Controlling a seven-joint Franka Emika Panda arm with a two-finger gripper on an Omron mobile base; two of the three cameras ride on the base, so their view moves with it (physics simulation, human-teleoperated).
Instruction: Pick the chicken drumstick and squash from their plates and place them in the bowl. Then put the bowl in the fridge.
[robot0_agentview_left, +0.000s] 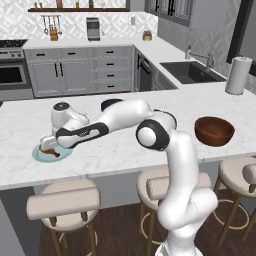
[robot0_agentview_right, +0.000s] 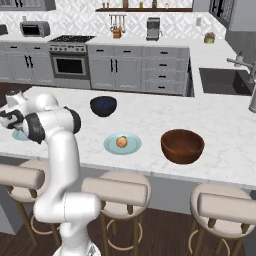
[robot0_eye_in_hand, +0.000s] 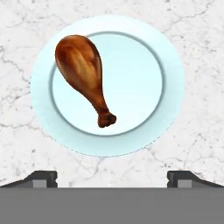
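The chicken drumstick (robot0_eye_in_hand: 83, 72) lies on a pale teal plate (robot0_eye_in_hand: 135, 78), fat end toward the hand view's upper left, bone end near the plate's middle. My gripper (robot0_eye_in_hand: 112, 177) hovers open straight above it, fingertips (robot0_eye_in_hand: 43, 178) wide apart and touching nothing. From the left base, the gripper (robot0_agentview_left: 48, 144) hangs over this plate (robot0_agentview_left: 40, 156) at the island's left. The squash (robot0_agentview_right: 121, 142) sits on the second plate (robot0_agentview_right: 132, 147) mid-island. The reddish-brown bowl (robot0_agentview_right: 182, 145) stands empty to the right. The fridge is out of view.
A small dark bowl (robot0_agentview_right: 103, 106) stands behind the squash plate. A paper towel roll (robot0_agentview_left: 238, 75) and the sink (robot0_agentview_left: 190, 71) are at the back right. Padded stools (robot0_agentview_left: 64, 200) line the island's near edge.
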